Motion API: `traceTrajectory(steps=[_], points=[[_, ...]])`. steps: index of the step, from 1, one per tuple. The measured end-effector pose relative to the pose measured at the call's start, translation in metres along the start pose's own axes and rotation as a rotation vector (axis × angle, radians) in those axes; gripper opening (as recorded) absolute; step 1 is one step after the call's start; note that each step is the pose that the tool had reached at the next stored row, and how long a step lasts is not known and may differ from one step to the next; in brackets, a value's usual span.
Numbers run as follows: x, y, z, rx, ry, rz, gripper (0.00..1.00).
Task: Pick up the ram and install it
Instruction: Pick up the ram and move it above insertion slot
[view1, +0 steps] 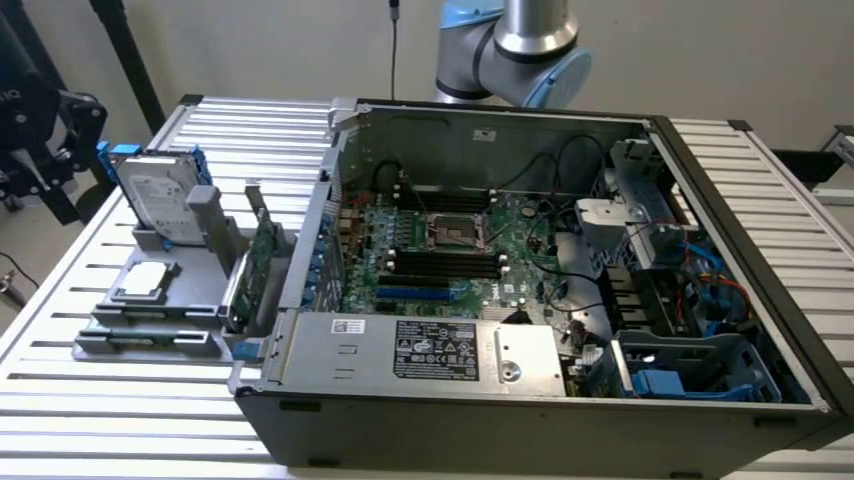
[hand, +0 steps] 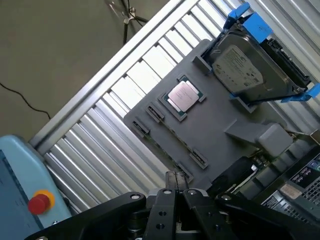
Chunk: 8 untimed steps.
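The ram (hand: 162, 149) is a thin dark stick lying in a slot along the edge of the grey holder (hand: 215, 135), between small clips. In the exterior view the ram (view1: 144, 338) lies at the holder's (view1: 174, 300) near end, to the left of the open computer case (view1: 534, 420). My gripper (hand: 176, 184) hangs well above that edge of the holder, its black fingers (hand: 165, 200) pressed together with nothing between them. The black memory slots (view1: 447, 265) lie on the motherboard inside the case.
On the holder stand a silver hard drive in a blue frame (view1: 154, 195), a processor (hand: 184, 96) and a green expansion card (view1: 263, 265). A pendant with a red button (hand: 39, 202) sits beside the slatted table (view1: 134, 420). The arm's joint (view1: 527, 45) rises behind the case.
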<state>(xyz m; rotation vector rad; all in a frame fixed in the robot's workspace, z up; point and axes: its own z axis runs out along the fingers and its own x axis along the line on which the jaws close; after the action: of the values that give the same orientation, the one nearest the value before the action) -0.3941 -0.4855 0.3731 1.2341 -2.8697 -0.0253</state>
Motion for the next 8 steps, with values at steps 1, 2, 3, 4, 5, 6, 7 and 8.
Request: traceTrajectory(steps=[1, 2, 3, 4, 5, 6, 7, 8], points=[[0.0000, 0.0000, 0.0001, 0.0000, 0.0011, -0.018, 0.11], [0.0000, 0.0000, 0.0002, 0.0000, 0.0022, -0.038, 0.11], [0.0000, 0.0000, 0.0003, 0.0000, 0.0031, -0.056, 0.11], [0.0000, -0.0001, 0.0004, 0.0000, 0.0043, -0.074, 0.11], [0.0000, 0.0001, 0.0005, 0.0000, 0.0053, -0.091, 0.11], [0.0000, 0.0000, 0.0006, 0.0000, 0.0064, -0.109, 0.11], [0.0000, 0.0000, 0.0007, 0.0000, 0.0074, -0.128, 0.11], [0.0000, 0.0000, 0.0008, 0.0000, 0.0083, -0.145, 0.11]])
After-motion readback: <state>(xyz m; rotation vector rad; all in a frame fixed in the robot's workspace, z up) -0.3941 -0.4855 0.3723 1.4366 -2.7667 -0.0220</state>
